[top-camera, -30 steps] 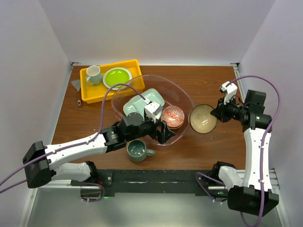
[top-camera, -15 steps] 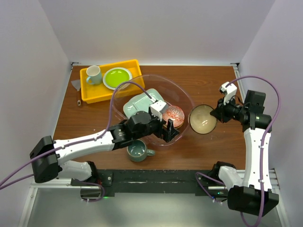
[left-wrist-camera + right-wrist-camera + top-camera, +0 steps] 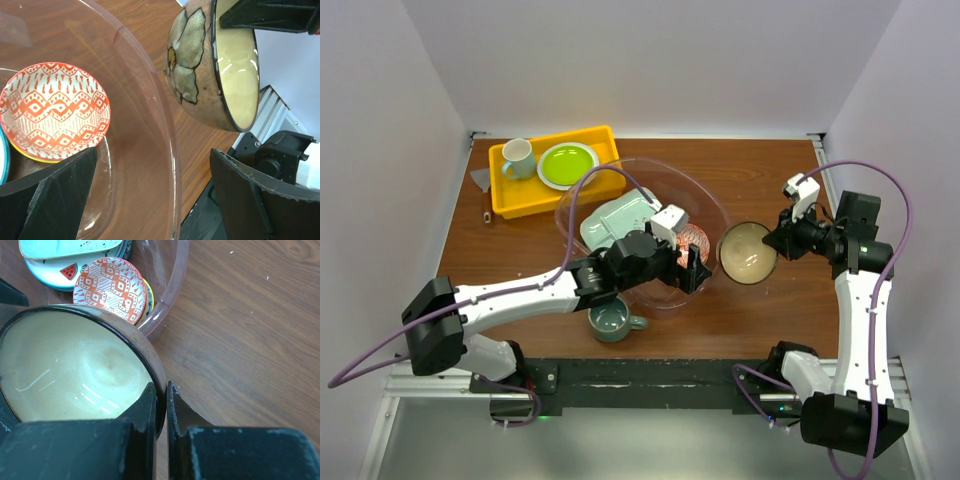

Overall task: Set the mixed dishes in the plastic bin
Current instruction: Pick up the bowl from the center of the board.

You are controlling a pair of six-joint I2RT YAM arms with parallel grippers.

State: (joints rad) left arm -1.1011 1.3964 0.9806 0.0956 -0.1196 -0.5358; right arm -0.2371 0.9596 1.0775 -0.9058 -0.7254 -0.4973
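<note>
Right end effector [image 3: 161,390]: clamped on rim of tilted bowl [image 3: 75,370]; bin [image 3: 172,295] just left of it. Left end effector [image 3: 152,152]: spread wide (holding nothing), bin rim beneath.

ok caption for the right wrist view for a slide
Right gripper pinching the rim of a cream-lined bowl beside the clear bin, red patterned bowl inside

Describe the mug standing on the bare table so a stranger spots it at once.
Start at the big clear plastic bin. Just off its near rim, beside the left arm, a grey-green mug stands upright on the table, handle pointing right. The other mug, pale, sits inside the yellow tray.
</note>
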